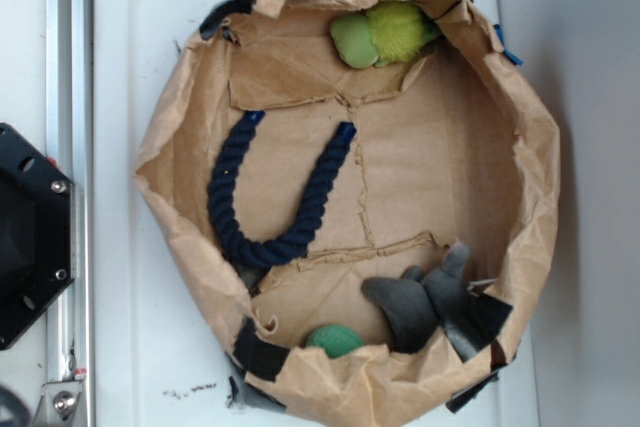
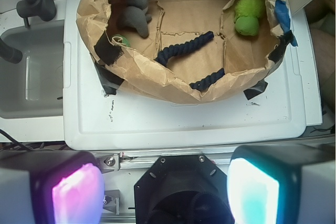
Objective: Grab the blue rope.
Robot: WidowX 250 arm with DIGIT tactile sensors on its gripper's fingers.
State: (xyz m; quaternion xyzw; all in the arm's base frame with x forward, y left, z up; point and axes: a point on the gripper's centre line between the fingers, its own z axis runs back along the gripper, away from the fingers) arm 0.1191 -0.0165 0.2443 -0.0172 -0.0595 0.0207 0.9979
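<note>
Jaws (image 2: 165, 192) spread wide and empty, hanging back over the robot base, well short of the paper bowl (image 1: 540, 187). Farther off, blue rope (image 1: 262, 237) curled in a U on the bowl's floor, beyond it a grey plush toy (image 1: 425, 302) and a green plush toy (image 1: 385, 34).

Crumpled brown paper bowl (image 1: 535, 207), yellow-green plush toy (image 1: 385, 33), grey plush toy (image 1: 425, 299), small green ball (image 1: 333, 340), white table (image 1: 130, 67)

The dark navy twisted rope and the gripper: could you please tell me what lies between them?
In the wrist view, the crumpled brown paper bowl's near wall and a bare stretch of white plastic lid separate the open gripper from the dark navy twisted rope.
</note>
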